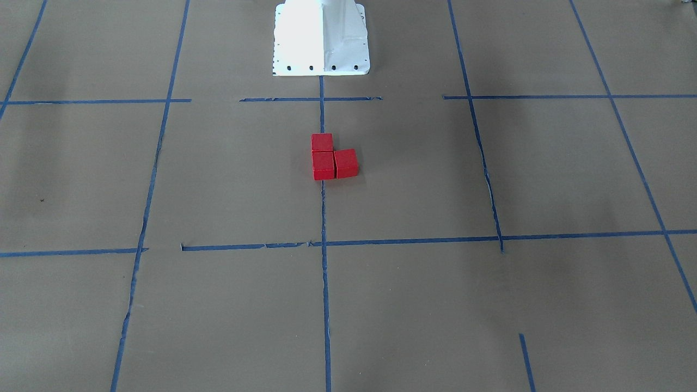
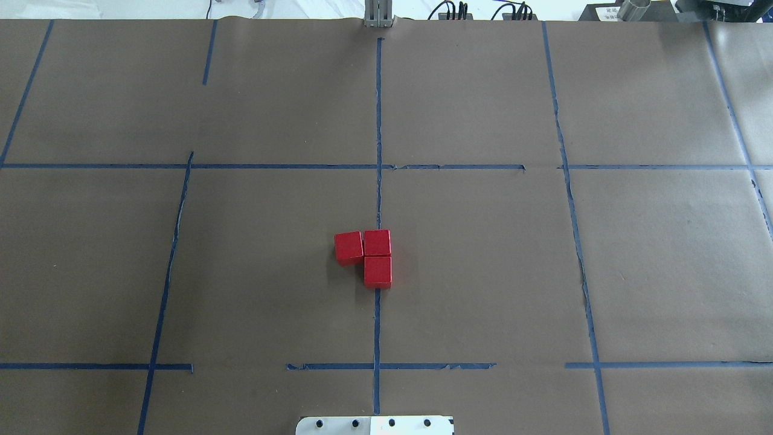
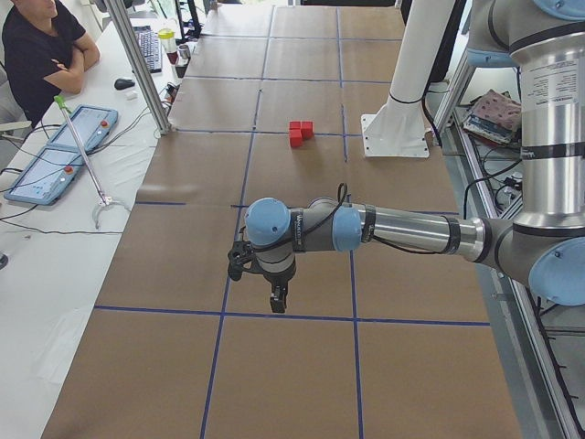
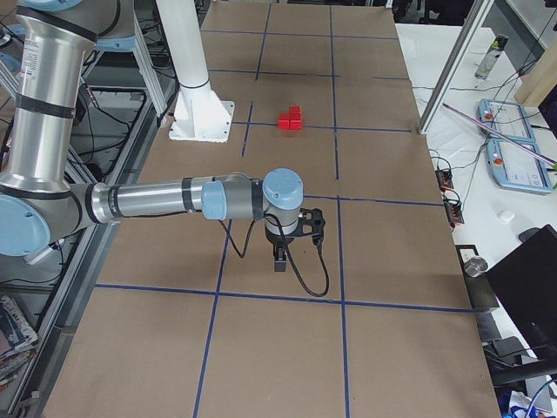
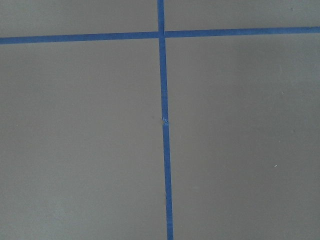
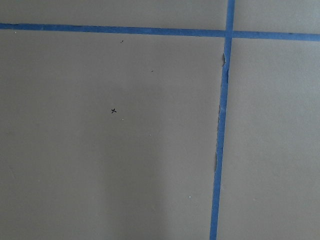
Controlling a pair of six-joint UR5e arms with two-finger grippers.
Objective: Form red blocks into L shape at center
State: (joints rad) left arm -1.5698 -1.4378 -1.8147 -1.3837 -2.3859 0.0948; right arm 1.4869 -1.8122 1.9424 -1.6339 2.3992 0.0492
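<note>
The three red blocks (image 2: 377, 243) sit at the center (image 2: 423, 241) of the table (image 2: 90, 272), touching in an L shape. Two lie along the blue tape line (image 2: 378, 199), and one is beside them on the robot's left. The left gripper (image 3: 274, 298) and the right gripper (image 4: 280, 261) hang over the table, well apart from the blocks — whether they are open or closed, one cannot tell.

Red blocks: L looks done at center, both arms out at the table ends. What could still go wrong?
1. Of the three small bright-red matte cubes, the side cube looks slightly twisted against its neighbour; a strict shape check might fail it.
2. All three touch, so a corrective nudge could shove the other two off the long blue tape line.
3. Left tool and right tool appear high; a low sweep inward could clip the L.
</note>
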